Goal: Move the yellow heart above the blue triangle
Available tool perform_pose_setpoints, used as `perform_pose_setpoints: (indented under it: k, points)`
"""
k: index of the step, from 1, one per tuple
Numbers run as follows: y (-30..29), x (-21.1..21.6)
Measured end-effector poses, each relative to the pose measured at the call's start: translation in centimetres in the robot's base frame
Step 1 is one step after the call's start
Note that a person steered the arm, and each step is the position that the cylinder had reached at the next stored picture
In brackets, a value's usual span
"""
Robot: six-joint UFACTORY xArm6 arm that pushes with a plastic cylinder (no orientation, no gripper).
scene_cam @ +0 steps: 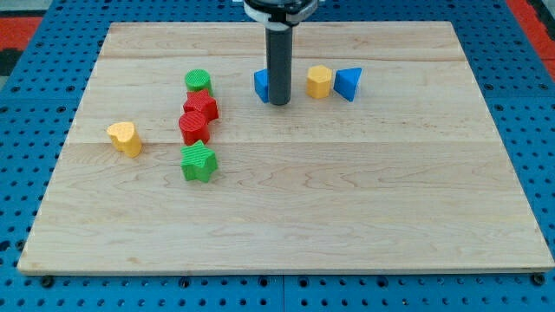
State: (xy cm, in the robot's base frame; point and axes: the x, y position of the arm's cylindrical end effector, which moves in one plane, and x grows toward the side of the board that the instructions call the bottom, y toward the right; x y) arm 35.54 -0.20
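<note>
The yellow heart (125,138) lies at the view's left on the wooden board. The blue triangle (348,83) sits near the view's top, right of centre, with a yellow hexagon block (319,82) touching its left side. My tip (279,102) is at the end of the dark rod, near the top centre. It stands against the right side of a blue block (261,85), partly hidden by the rod. The tip is far to the right of the yellow heart and left of the yellow hexagon.
A green cylinder (199,82), a red star (201,107), a red block (193,127) and a green star (198,162) form a column left of centre. The board (286,217) lies on a blue pegboard.
</note>
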Motion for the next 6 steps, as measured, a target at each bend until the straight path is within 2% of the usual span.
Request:
perform_pose_setpoints:
  k: [1, 2, 3, 4, 5, 6]
  points:
    - [1.3, 3.0]
    - [3.2, 11.6]
    - [-0.2, 21.9]
    - [-12.5, 22.9]
    - [-19.3, 17.6]
    - [-20.0, 11.0]
